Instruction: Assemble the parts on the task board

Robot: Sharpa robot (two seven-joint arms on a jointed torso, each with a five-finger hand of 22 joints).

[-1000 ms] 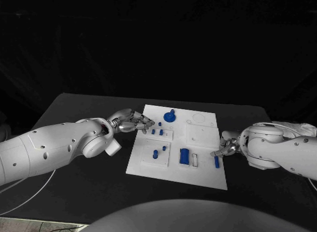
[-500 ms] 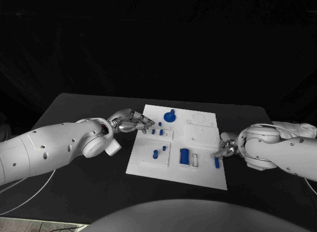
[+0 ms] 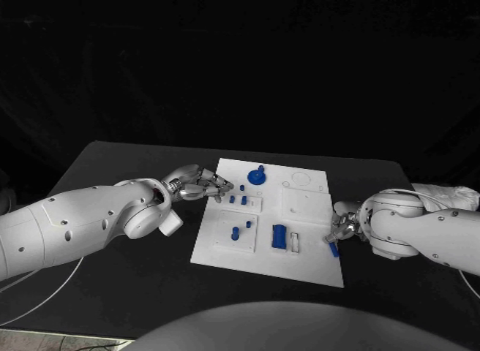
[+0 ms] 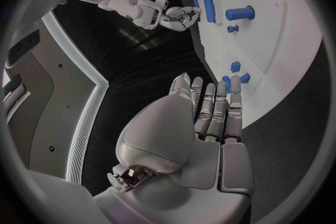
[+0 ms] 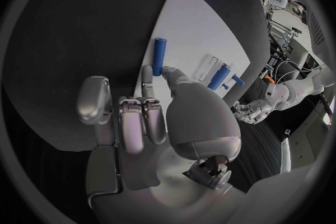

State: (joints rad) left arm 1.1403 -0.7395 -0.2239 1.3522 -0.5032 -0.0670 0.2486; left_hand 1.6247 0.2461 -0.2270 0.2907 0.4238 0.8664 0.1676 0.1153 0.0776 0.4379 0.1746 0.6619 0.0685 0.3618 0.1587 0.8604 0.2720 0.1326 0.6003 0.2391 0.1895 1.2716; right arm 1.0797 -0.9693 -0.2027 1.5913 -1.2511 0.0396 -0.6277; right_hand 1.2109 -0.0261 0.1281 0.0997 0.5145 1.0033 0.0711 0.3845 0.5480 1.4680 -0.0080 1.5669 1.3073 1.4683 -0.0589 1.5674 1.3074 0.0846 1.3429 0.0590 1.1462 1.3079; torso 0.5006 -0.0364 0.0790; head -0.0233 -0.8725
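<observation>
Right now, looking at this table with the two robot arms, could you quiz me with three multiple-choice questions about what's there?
1. Where does the blue rod by the right hand lie?
A. at the board's right edge
B. off on the black table
C. on the left arm

2. What colour is the task board?
A. red
B. white
C. green

3. What is the left hand doing?
A. lifting the board
B. its fingers lie at the board's left edge, holding no part
C. waving high

Answers: 1 A, the right wrist view shows it on white; 2 B, plainly white; 3 B, no part between the fingers.
</observation>
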